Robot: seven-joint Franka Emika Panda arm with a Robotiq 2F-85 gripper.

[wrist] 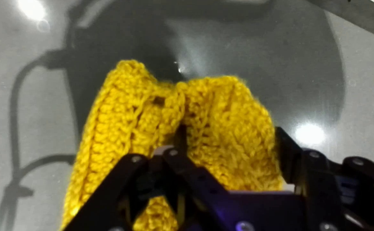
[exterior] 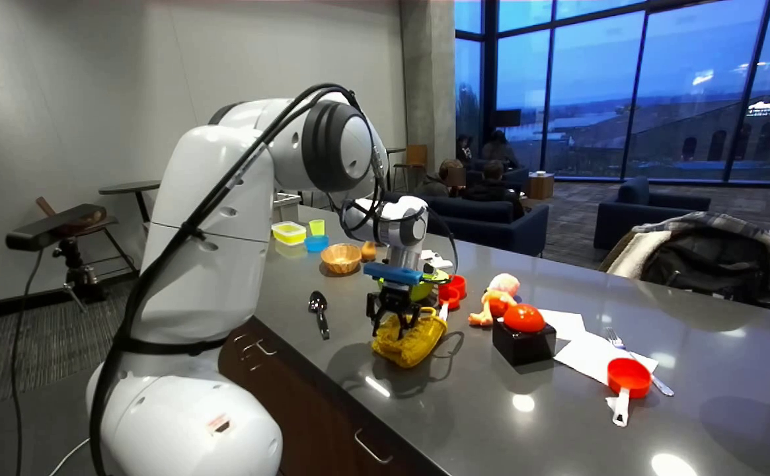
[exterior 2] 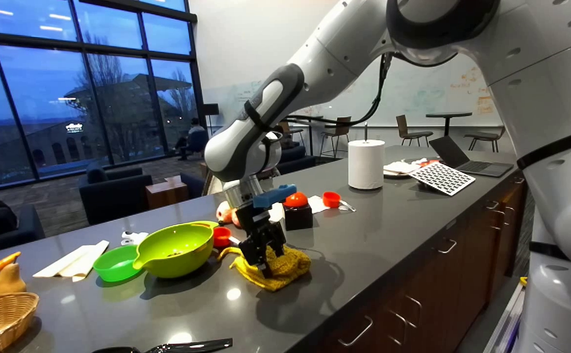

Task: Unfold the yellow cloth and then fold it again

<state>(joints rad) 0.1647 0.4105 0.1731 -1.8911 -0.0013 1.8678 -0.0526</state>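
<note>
The yellow cloth [exterior: 412, 350] lies bunched and folded over on the grey counter, and it shows in both exterior views. My gripper [exterior 2: 272, 264] points down into it from above, fingertips at the cloth's level. Up close in the wrist view, the cloth [wrist: 116, 128] has a thick knitted texture, with a fold running up its middle. The gripper [wrist: 230, 134] stands open there: one finger sits in that fold and the other is at the outer right side, with a wide lobe of cloth between them. The cloth's lower part is hidden behind the gripper.
A lime-green bowl [exterior 2: 177, 250] and a red measuring cup [exterior 2: 221, 237] stand close beside the cloth. Nearby are a black box with a red dome [exterior: 523, 340], a plush toy [exterior: 500, 294] and a black spoon [exterior: 318, 309]. The counter's edge runs along the robot's side.
</note>
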